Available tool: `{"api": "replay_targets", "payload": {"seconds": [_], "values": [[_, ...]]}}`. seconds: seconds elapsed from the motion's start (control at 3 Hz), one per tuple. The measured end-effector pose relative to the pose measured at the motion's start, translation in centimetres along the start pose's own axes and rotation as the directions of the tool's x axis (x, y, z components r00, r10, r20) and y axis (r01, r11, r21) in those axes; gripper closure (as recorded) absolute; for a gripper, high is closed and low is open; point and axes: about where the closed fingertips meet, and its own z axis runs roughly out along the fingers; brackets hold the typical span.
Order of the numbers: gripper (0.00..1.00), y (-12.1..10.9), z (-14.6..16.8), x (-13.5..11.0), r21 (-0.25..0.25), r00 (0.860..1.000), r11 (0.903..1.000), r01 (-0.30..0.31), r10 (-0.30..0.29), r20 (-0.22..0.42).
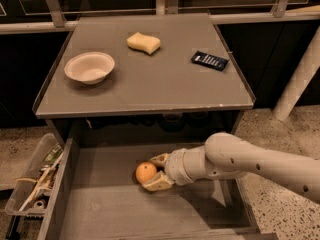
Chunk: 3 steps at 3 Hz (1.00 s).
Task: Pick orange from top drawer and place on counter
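Arm [260, 164] reaches into the open top drawer [115, 209] — its pincer [150, 173] pinches the orange [145, 172] between both fingers, near the drawer's middle, below the bench's [150, 84] front edge.

One camera, high in front and rather near, looks down over the desk [165, 89] and the top drawer [125, 209]; the gripper [153, 173], low centre, clasps the orange [144, 172].

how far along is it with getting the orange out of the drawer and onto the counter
Done: the top drawer is open and the gripper is down inside it, right at the orange. In hand: the pickup; the orange sits low in the drawer, not lifted. Left: lift it out and set it on the counter, which holds only a bowl, a sponge and a dark snack bar.
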Motion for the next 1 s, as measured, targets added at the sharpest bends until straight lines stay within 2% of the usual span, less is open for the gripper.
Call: {"api": "replay_targets", "payload": {"seconds": [0.33, 0.67, 1.0], "values": [[1.0, 0.1, -0.8, -0.2, 0.0, 1.0, 1.0, -0.002, 0.002, 0.008], [1.0, 0.3, -3.2, -1.6, 0.004, 0.999, 0.9998, 0.022, -0.022, 0.027], [1.0, 0.5, -6.9, -3.9, 0.017, 0.997, 0.998, 0.061, -0.062, 0.049]]}}
